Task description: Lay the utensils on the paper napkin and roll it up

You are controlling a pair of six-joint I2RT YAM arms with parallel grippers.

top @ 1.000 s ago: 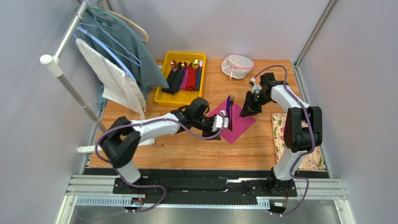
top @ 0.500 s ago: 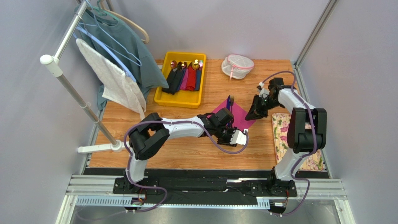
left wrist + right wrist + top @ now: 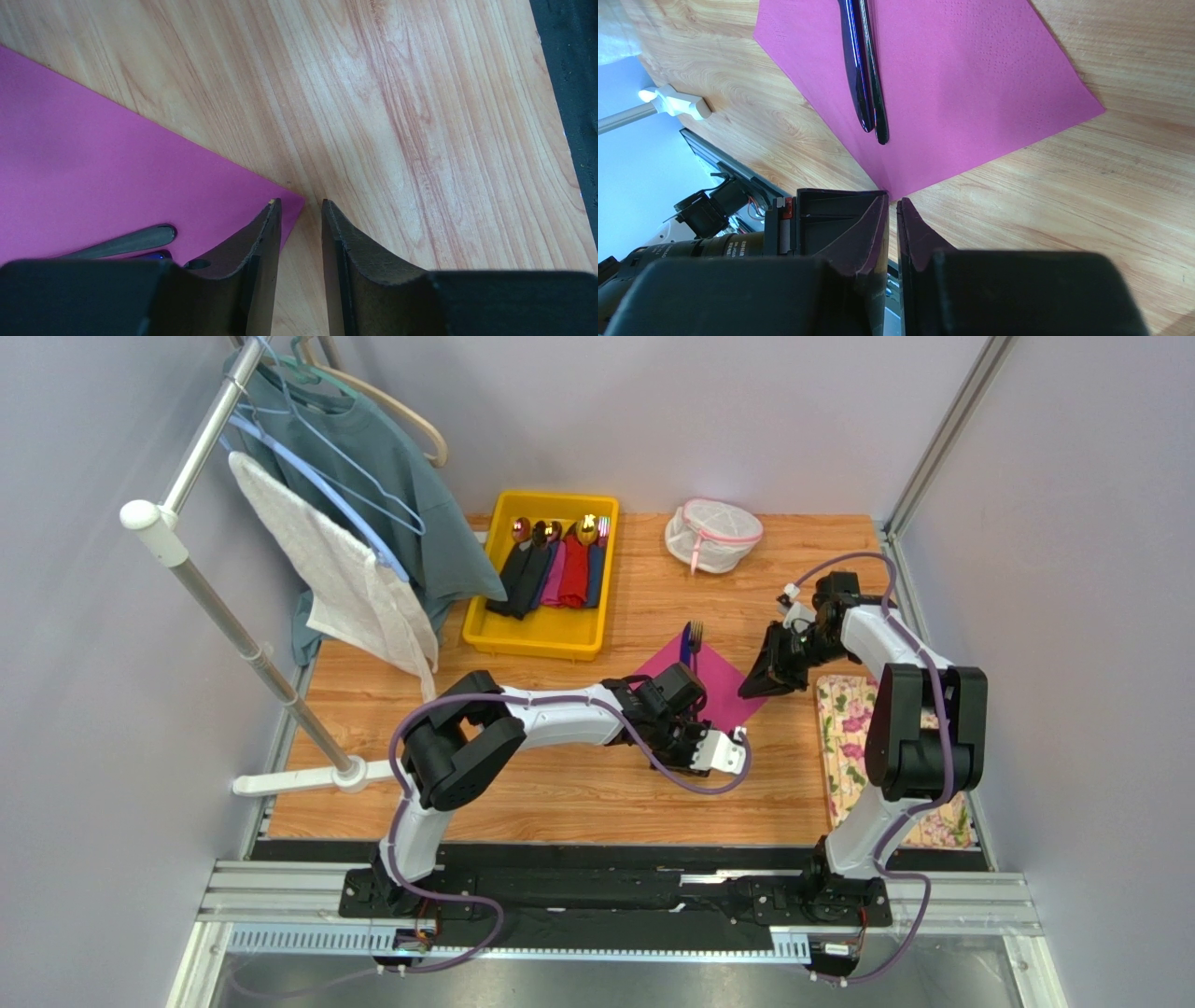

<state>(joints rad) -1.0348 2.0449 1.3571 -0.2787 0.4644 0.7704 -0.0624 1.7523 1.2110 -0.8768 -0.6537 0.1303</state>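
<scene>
The magenta paper napkin (image 3: 723, 679) lies flat on the wooden table like a diamond. Two dark utensils (image 3: 692, 647) lie side by side on it, fork tines toward the back. In the left wrist view their handle ends (image 3: 130, 241) rest on the napkin (image 3: 105, 161). My left gripper (image 3: 706, 753) is at the napkin's near corner. It stands open by a narrow gap (image 3: 300, 203), one finger over the corner and the paper's tip between. My right gripper (image 3: 765, 679) sits at the right corner, shut (image 3: 893, 198), its tips just at the paper's (image 3: 948, 77) point. The utensils (image 3: 864, 70) lie beyond.
A yellow tray (image 3: 491, 630) of sleeved cutlery (image 3: 561, 567) stands at the back left. A white mesh pouch (image 3: 713, 535) sits at the back. A floral cloth (image 3: 842, 721) lies right of the right gripper. A clothes rack (image 3: 211, 602) with garments stands on the left.
My left arm came down at the napkin's near corner, its jaws narrowing. My right gripper shifted slightly rightward at the napkin's right corner.
</scene>
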